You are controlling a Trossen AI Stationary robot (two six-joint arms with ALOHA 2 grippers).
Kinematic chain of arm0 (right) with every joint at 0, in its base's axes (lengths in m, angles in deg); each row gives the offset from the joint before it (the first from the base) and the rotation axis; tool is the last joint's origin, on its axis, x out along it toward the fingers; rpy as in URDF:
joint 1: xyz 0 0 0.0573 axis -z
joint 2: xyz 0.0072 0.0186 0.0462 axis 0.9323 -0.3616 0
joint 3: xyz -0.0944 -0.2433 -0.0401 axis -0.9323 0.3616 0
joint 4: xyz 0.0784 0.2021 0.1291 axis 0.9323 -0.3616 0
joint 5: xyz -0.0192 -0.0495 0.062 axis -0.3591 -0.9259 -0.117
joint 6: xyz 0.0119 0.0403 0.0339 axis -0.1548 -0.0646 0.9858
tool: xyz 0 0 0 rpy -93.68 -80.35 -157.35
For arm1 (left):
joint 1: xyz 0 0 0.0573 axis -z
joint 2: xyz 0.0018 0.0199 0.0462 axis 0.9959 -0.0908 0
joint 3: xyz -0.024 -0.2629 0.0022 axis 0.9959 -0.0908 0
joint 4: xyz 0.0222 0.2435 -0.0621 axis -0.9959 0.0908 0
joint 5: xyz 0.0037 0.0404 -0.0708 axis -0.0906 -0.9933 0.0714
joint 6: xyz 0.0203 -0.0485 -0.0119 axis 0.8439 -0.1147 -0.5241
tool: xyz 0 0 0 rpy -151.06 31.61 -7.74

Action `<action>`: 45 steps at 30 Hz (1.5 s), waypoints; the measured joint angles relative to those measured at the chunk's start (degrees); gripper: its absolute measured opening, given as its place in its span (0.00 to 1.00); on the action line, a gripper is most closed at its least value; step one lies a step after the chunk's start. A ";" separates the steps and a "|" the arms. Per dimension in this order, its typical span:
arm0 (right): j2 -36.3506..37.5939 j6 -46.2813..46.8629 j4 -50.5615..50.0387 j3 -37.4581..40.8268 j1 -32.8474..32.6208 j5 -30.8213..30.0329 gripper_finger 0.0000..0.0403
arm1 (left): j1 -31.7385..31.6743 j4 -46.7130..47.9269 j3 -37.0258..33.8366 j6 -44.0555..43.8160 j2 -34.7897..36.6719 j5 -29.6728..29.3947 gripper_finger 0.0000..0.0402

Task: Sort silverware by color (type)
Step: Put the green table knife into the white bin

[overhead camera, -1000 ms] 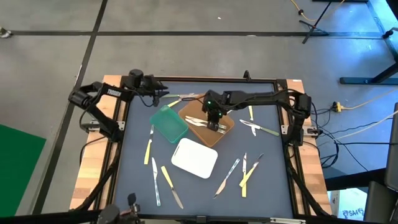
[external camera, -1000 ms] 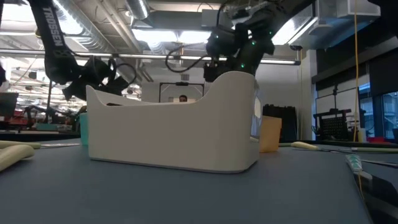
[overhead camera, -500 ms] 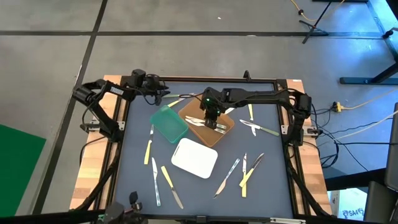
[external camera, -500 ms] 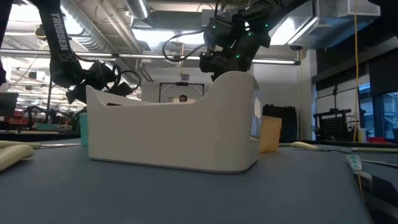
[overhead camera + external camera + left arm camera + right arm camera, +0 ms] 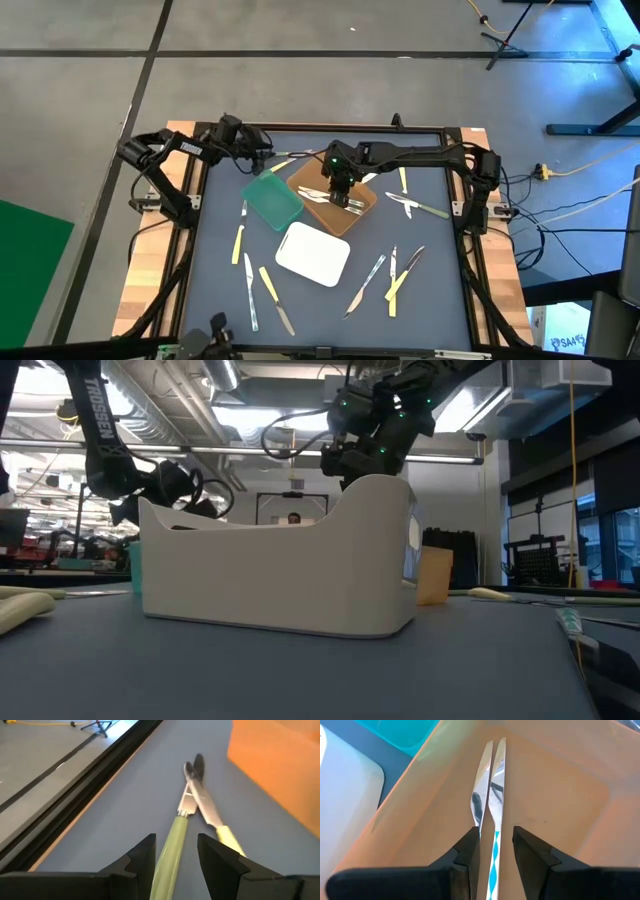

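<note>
At the table's far left, my left gripper (image 5: 258,157) (image 5: 176,839) is open and low. Its fingers stand on either side of a pale green silverware handle (image 5: 175,827), which lies on the table crossed with a yellow-handled piece (image 5: 227,837). I cannot tell whether they touch it. My right gripper (image 5: 340,188) (image 5: 495,832) is open, pointing down over the brown tray (image 5: 365,205). A silvery-blue-handled knife (image 5: 496,780) lies in that tray between and below the fingers, beside another piece (image 5: 481,785).
The green tray (image 5: 272,198) and the white tray (image 5: 312,253) lie next to the brown one at mid-table. Loose silverware lies at the left (image 5: 240,235), near left (image 5: 265,290), near right (image 5: 395,275) and right (image 5: 415,206). A raised frame (image 5: 330,127) rims the table.
My left gripper has come down, tipping lower, until its fingers straddle the green handle. Its opening has stayed the same.
</note>
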 joint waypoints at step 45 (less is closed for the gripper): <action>-0.07 -0.06 0.23 -0.02 0.00 0.01 0.26 | 0.04 2.81 -0.06 -1.80 0.00 -7.85 0.35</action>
